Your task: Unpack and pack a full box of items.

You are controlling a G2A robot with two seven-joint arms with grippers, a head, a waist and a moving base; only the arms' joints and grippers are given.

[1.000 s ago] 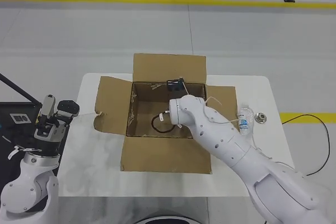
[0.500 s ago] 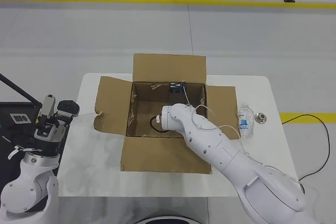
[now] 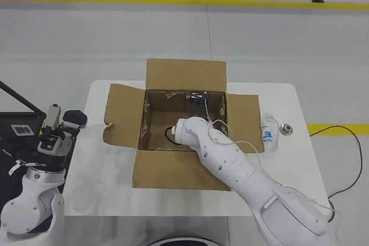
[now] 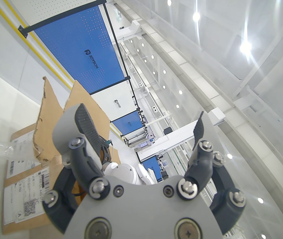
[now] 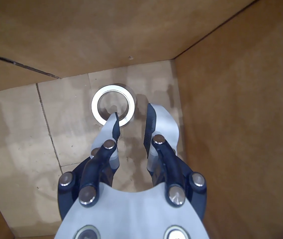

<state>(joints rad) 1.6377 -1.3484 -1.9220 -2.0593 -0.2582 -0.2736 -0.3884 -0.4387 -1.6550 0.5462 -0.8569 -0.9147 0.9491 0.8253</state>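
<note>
My right pincer (image 5: 134, 111) is open in the box (image 5: 231, 100), one fingertip (image 5: 114, 124) over the metal ring (image 5: 95, 105) lying flat near a corner. Closing carelessly could skid it into the wall.

One cardboard box (image 3: 184, 74), two metal rings (image 5: 113, 105) (image 3: 286, 128) and one plastic bottle (image 3: 269, 132) are being shown on one table (image 3: 98, 184), with one black cable on the floor.

Open cardboard box (image 3: 181, 169), items in and beside it

All four flaps folded outward; a shiny metal ring (image 5: 95, 105) lies flat on the box floor near a corner; a clear plastic bottle (image 3: 269, 132) and a small metal fitting (image 3: 286, 129) lie outside, beside the right flap.
</note>
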